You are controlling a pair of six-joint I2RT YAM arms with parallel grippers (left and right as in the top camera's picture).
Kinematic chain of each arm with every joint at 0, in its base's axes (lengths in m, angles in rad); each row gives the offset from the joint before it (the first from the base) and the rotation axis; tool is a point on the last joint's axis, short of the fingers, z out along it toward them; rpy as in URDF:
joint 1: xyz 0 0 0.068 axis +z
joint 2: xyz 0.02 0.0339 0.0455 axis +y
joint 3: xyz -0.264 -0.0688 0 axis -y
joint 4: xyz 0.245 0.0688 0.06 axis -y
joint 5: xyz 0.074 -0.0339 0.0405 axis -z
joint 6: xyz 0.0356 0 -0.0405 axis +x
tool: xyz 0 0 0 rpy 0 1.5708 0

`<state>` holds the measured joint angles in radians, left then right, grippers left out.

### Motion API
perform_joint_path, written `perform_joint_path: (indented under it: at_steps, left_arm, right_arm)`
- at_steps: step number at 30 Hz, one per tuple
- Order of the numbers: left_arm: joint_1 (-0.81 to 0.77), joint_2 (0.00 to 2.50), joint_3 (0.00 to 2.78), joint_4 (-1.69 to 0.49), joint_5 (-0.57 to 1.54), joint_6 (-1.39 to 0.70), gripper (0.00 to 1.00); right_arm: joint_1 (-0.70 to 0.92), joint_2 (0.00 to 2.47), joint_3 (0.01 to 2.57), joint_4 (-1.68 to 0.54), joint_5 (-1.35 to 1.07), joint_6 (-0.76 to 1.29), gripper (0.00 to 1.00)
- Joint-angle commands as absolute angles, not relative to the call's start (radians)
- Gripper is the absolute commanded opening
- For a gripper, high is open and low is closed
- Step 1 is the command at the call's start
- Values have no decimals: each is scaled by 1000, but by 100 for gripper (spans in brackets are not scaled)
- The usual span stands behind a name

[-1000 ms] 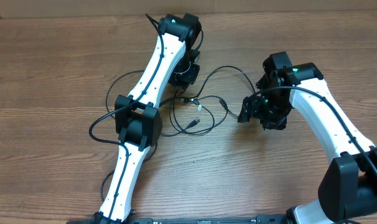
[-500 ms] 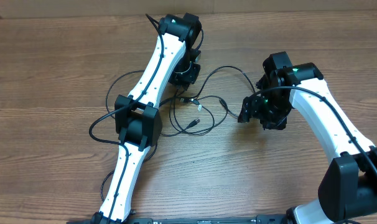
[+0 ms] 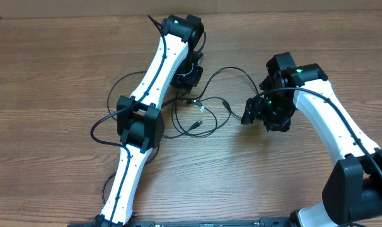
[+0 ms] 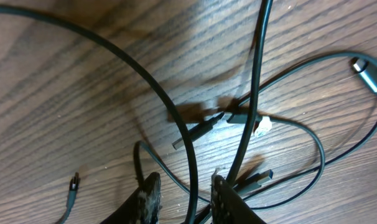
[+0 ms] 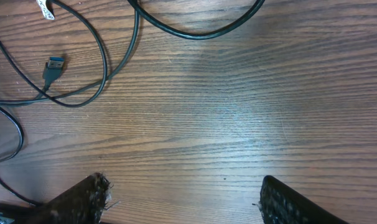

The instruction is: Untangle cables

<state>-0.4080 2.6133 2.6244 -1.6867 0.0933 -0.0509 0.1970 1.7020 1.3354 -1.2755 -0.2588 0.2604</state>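
Several thin black cables (image 3: 207, 104) lie tangled on the wooden table between the two arms. My left gripper (image 3: 190, 74) hangs over the left side of the tangle. In the left wrist view its jaws (image 4: 185, 186) stand slightly apart, and one cable (image 4: 191, 155) runs between them with a gap on each side. A flat USB plug (image 4: 257, 180) and a white tag (image 4: 263, 126) lie close by. My right gripper (image 3: 251, 112) is at the tangle's right edge, wide open (image 5: 182, 193) over bare wood. A blue USB plug (image 5: 53, 65) and a cable loop (image 5: 195, 32) lie ahead of it.
The left arm's white links (image 3: 147, 88) stretch across the left part of the tangle and hide some cords. A thicker black arm cable (image 3: 103, 123) loops out beside its elbow. A loose small plug (image 4: 73, 183) lies to the left of the left fingers.
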Motion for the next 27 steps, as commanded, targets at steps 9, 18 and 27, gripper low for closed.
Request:
perform_joint_path:
  at_steps: [9,18,27]
  left_arm:
    - [-406,2623,2550,-1677,104,-53,4]
    - [-401,2473,2669,-1678,203,-66,4]
    - [-344,2228,2701,-1579,508,-48,4]
  right_arm:
    - [196,1707,1346,-1273,-264,252,77]
    - [196,1707,1346,-1268,-264,252,77]
    - [196,1707,1346,-1269,-274,252,77]
